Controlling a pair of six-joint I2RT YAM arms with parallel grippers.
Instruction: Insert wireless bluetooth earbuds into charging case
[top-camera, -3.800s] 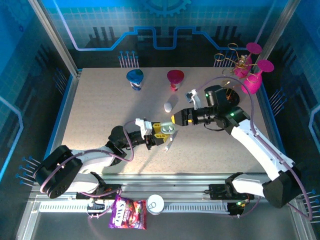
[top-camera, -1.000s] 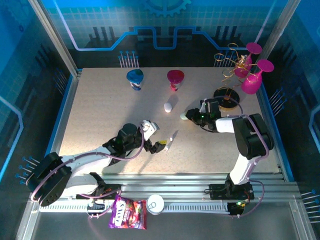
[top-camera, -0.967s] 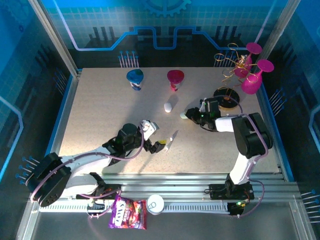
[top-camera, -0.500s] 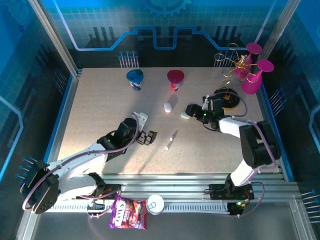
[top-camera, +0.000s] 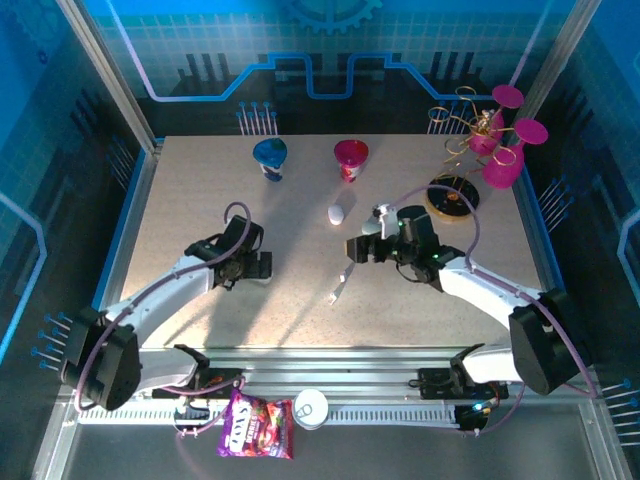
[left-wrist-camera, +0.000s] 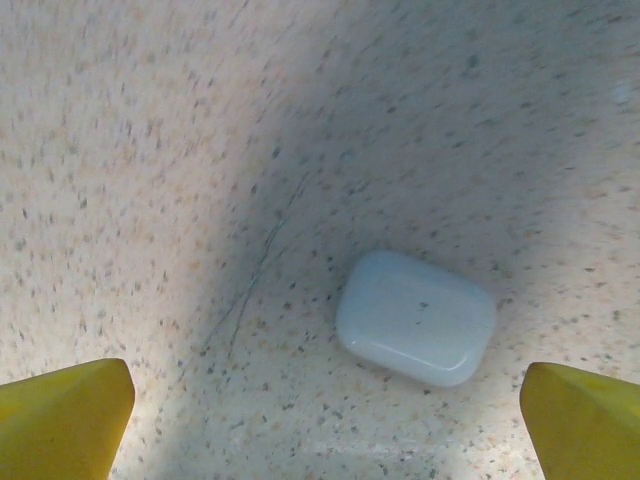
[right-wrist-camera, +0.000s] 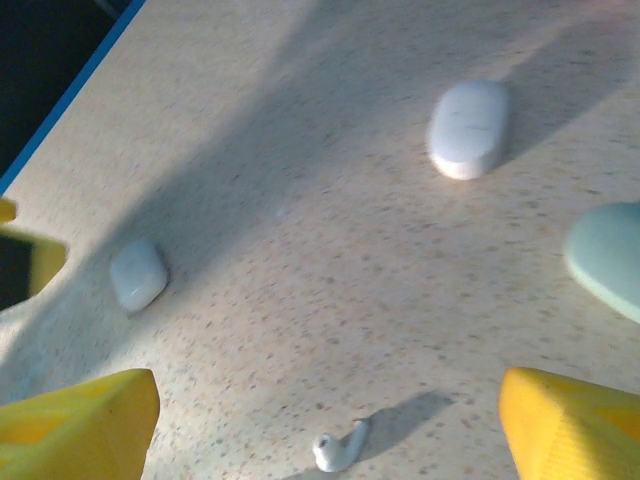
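Note:
A closed pale rounded charging case (left-wrist-camera: 417, 317) lies flat on the speckled table, just ahead of my left gripper (left-wrist-camera: 325, 420), whose yellow fingertips (left-wrist-camera: 65, 415) stand wide apart and hold nothing. In the top view the left gripper (top-camera: 258, 268) hovers left of centre. One small white earbud (right-wrist-camera: 340, 447) lies on the table between the spread tips of my right gripper (right-wrist-camera: 325, 425), which is open and touches nothing. The same earbud (top-camera: 339, 284) sits just in front of the right gripper (top-camera: 355, 248). The small case (right-wrist-camera: 138, 275) lies far left in the right wrist view.
A white oval case (top-camera: 336, 213) lies behind the centre, and a pale green case (right-wrist-camera: 605, 255) rests at the right. An upturned blue cup (top-camera: 269, 155) and a red cup (top-camera: 350, 155) stand at the back. Pink glasses on a gold rack (top-camera: 495, 140) fill the back right corner.
My right gripper has opened, letting go of the pale green case, and swung toward the table's centre over the earbud. My left arm has drawn back to the left and opened.

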